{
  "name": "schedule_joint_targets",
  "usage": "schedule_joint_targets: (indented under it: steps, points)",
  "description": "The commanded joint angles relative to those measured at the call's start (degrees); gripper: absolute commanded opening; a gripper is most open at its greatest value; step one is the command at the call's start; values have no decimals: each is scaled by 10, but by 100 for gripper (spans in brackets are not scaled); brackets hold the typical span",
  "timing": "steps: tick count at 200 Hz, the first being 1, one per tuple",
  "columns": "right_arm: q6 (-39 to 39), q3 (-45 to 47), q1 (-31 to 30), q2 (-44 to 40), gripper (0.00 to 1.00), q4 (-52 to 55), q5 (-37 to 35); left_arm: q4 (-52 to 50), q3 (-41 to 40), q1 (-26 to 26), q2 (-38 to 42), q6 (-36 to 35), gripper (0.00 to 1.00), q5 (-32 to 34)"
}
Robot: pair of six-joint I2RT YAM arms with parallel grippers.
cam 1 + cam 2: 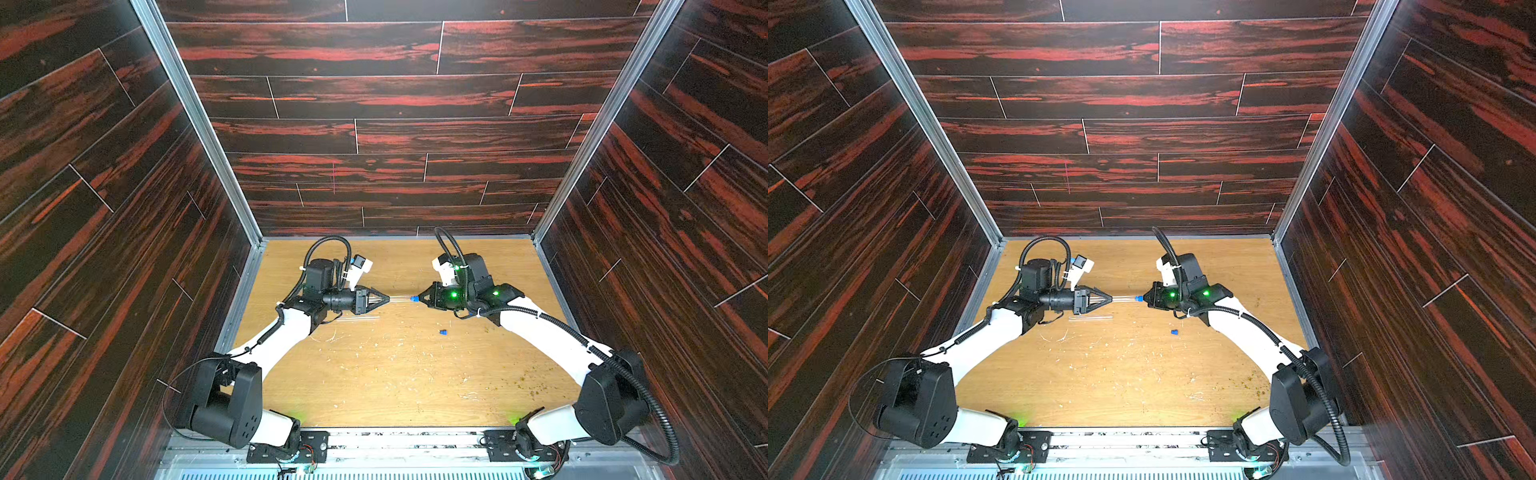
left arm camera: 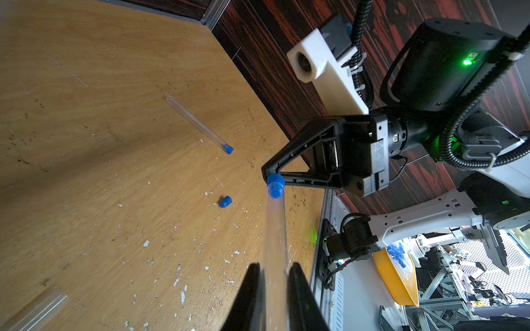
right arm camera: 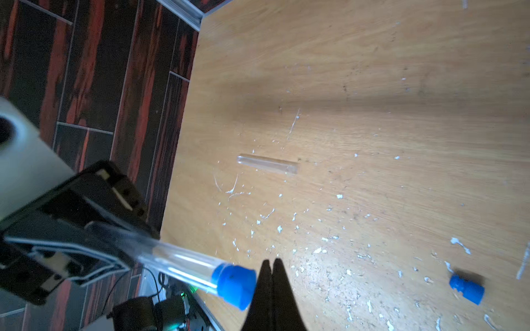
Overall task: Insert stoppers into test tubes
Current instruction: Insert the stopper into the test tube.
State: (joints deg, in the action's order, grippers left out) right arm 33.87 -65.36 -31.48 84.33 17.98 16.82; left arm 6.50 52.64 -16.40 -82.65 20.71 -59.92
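Left pincer (image 1: 386, 298) clenched on clear held tube (image 1: 400, 297), up over worktop (image 1: 395, 374). Blue stopper (image 1: 414, 298) sits in held tube's open end. Right pincer (image 1: 420, 299) clenched tight, empty, tips touching that stopper. Empty tube (image 1: 357, 319) lies flat near held tube. Loose stopper (image 1: 443, 332) lies near held tube's plugged end. Capped tube (image 2: 200, 123) lies farther off.

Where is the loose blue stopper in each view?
In a top view: loose stopper on the table, camera-side of the right hand.
In a top view: loose stopper, same place.
Left wrist: loose stopper beside the held tube.
Right wrist: loose stopper, apart from the right hand.
Shared landmark: held tube.
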Motion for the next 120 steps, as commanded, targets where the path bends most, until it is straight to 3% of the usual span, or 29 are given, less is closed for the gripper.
schedule_joint_targets:
  steps: [1, 120]
  points:
    - [-18, -7, 0, -15, 0, -2, 19, -7, 17, 0, 13, -14, 0, -5]
    - [-14, -27, -21, 8, 0, -7, 54, 4, 15, 0, 9, -4, 0, 0]
